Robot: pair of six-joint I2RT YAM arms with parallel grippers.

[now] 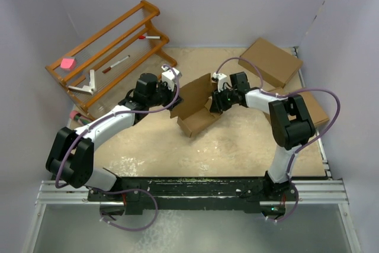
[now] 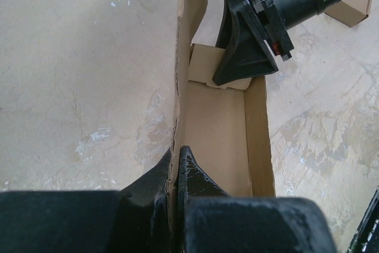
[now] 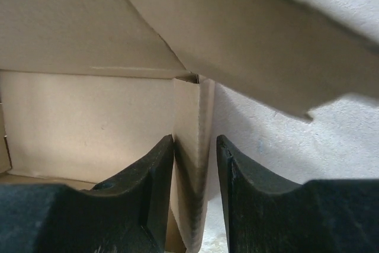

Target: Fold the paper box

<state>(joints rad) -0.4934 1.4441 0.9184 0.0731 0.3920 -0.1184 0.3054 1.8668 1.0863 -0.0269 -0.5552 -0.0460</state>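
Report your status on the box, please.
Left end effector shut on half-folded brown cardboard box lid flap. Right end effector open, straddling a wall. Nothing blocking.

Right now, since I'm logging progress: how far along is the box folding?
Done: the paper box already has a floor and raised side walls. In hand: the left gripper pinches the big raised lid flap, the right gripper straddles a folded wall at the other end, not yet clamped. Left: the big lid flap stands open, untucked.

The left arm and right arm wear white shells between black joints. Both carry looping lilac cables. The fingers are matte black wedges.
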